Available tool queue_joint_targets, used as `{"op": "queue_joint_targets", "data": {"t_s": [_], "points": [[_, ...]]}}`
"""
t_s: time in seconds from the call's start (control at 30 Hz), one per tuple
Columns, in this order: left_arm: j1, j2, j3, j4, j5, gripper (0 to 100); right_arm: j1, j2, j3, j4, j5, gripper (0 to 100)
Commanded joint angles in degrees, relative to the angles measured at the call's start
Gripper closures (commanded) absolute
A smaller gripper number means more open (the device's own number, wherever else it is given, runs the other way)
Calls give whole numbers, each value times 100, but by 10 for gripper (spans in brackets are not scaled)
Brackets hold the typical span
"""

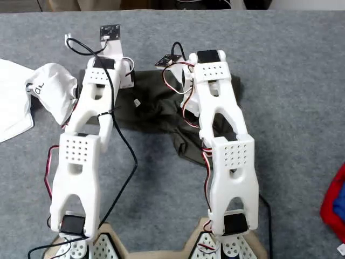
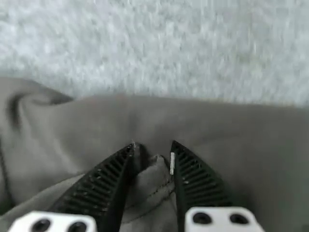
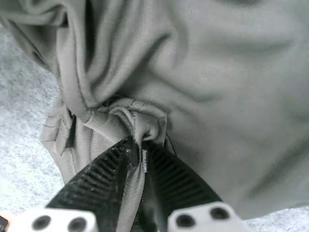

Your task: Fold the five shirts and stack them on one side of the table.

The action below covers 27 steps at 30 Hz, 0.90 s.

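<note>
Counted on the grey felt table (image 1: pixel 291 81): one olive-green cloth shirt (image 1: pixel 153 105), centre; white cloth shirts (image 1: pixel 16 102) at nine o'clock, one or two, indistinct; one red-and-blue item (image 1: pixel 335 202) at four o'clock; two white plastic arms, left (image 1: pixel 81 156), right (image 1: pixel 229 156).

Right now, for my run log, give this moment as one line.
left claw: part open on olive shirt | right claw: shut on olive shirt | white shirt: crumpled, left side

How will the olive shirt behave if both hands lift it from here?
Probably floppy: the olive shirt bunches into folds where the right hand pinches it. Likely light, thin cloth, so it should sag between that and the left hand. Slipping seems unlikely: it is gathered between ribbed fingers.
</note>
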Motion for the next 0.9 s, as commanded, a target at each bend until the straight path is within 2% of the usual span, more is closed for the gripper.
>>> {"op": "queue_joint_targets", "data": {"t_s": [0.0, 0.2, 0.43, 0.7, 0.83, 0.87], "points": [[0, 163, -1415, 993, -237, 883, -31, -40, -259, -44, -18, 987], [-26, 558, -2734, 2066, -229, 883, -31, -40, -259, -44, -18, 987], [9, 690, -2884, 2848, -404, 883, -31, -40, -259, -35, -18, 987], [-9, 1051, -2884, 2910, -431, 885, -40, -31, -259, -35, -18, 987], [-44, 1077, -2927, 2875, -440, 988, -40, -31, -259, -35, -18, 988], [-53, 1077, -2927, 2875, -422, 975, -40, -31, -259, -26, -18, 989]]}}
